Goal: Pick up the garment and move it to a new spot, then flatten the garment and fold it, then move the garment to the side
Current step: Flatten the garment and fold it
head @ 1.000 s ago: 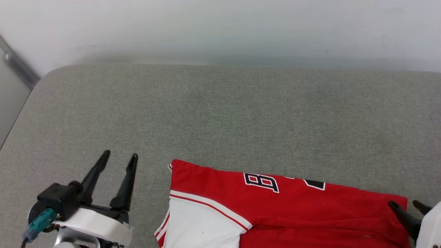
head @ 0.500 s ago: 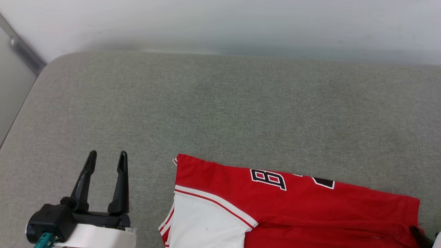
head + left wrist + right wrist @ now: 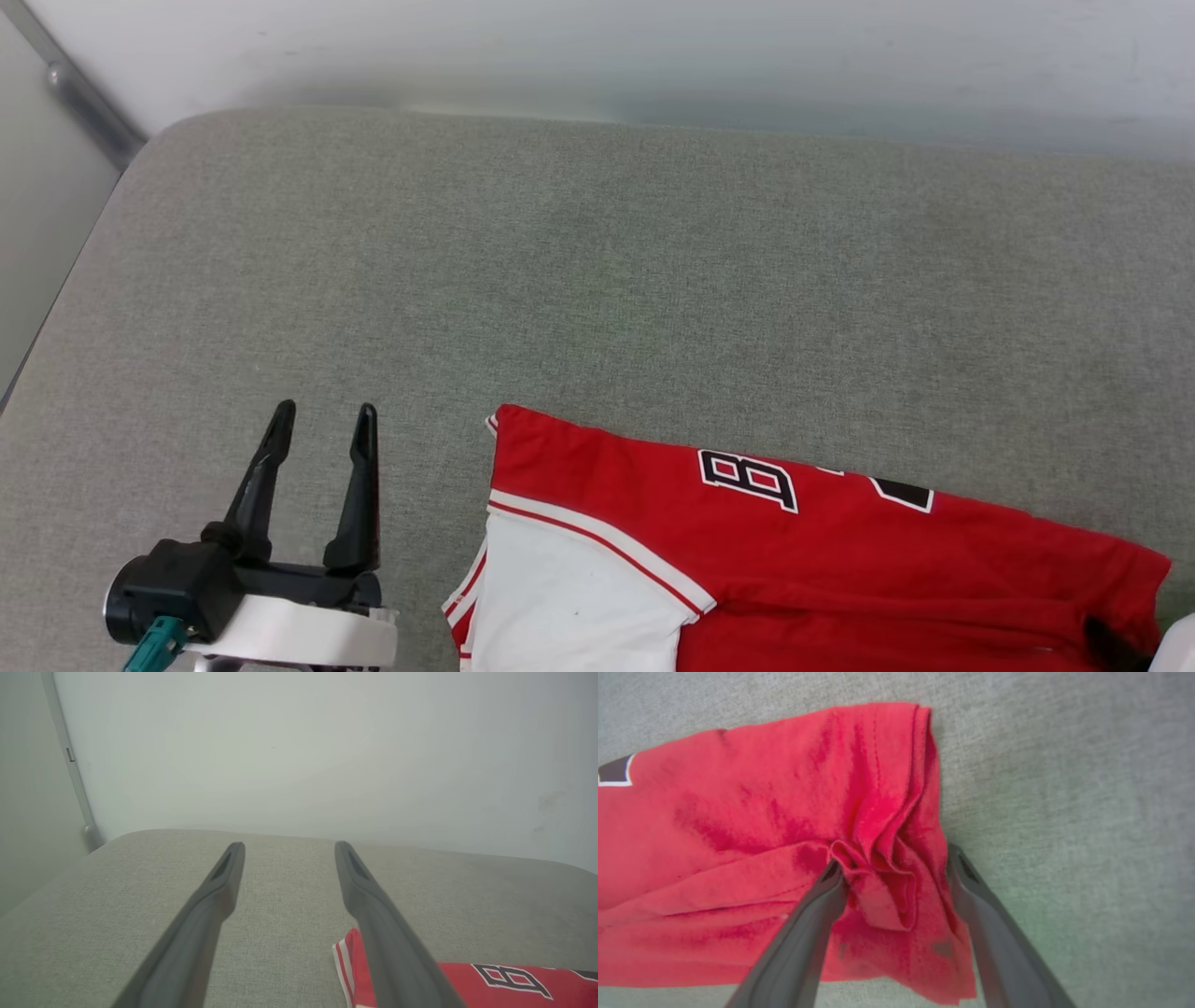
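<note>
The garment (image 3: 840, 560), a red jersey with a white sleeve and black white-outlined lettering, lies flat at the near edge of the grey padded surface (image 3: 597, 280). My left gripper (image 3: 323, 415) stands open over bare surface a short way left of the garment's left edge, nothing between its fingers. In the left wrist view the left gripper (image 3: 289, 847) points toward the wall, with the garment (image 3: 504, 980) at the lower right. In the right wrist view my right gripper (image 3: 896, 861) is open and straddles a bunched fold at the right end of the garment (image 3: 738, 826). One of its dark fingers (image 3: 1106, 642) shows on the red cloth.
A white wall (image 3: 597, 56) rises right behind the surface's far edge. A metal rail (image 3: 84, 93) runs down the corner at the far left, where the surface's rounded left edge (image 3: 56, 280) drops off. Wide bare grey surface stretches beyond the garment.
The head view has shifted, so the garment sits further right and higher in the picture. The left gripper's fingers have turned slightly. The right gripper has slid toward the picture's lower right corner.
</note>
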{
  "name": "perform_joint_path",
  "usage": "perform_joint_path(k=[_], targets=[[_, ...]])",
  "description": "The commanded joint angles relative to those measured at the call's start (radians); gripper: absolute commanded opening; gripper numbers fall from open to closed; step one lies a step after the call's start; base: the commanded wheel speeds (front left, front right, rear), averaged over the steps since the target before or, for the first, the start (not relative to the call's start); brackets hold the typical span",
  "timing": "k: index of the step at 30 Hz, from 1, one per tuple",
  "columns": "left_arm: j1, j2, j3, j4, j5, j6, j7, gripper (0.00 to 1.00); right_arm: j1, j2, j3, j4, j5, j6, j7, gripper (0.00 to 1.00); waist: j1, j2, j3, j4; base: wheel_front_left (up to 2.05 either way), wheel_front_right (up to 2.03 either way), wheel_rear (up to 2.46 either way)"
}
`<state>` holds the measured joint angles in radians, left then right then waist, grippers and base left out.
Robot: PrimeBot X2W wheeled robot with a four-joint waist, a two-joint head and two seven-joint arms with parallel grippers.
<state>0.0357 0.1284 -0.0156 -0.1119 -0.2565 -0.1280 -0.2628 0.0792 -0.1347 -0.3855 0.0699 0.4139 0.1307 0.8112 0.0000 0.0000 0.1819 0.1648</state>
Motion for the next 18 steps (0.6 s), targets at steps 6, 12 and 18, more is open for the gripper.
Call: perform_joint_path(k=[6,12,18], targets=[[-0.016,0.012,-0.020,-0.006,0.002,-0.002,-0.002,1.00,0.001,0.033,0.092,0.076,0.054,0.004,0.001,1.00,0.0000,0.0000,-0.001,0.003,0.00,0.00,0.00],[-0.007,0.026,-0.033,-0.006,0.012,-0.003,-0.002,1.00,0.005,0.024,0.167,0.095,0.084,0.005,-0.018,1.00,0.0000,0.0000,-0.015,-0.009,0.00,0.00,0.00],[-0.012,0.024,-0.040,-0.017,0.008,-0.003,-0.002,1.00,-0.006,-0.012,0.166,0.099,0.057,0.001,-0.070,0.00,0.0000,0.0000,-0.025,-0.010,0.00,0.00,0.00]])
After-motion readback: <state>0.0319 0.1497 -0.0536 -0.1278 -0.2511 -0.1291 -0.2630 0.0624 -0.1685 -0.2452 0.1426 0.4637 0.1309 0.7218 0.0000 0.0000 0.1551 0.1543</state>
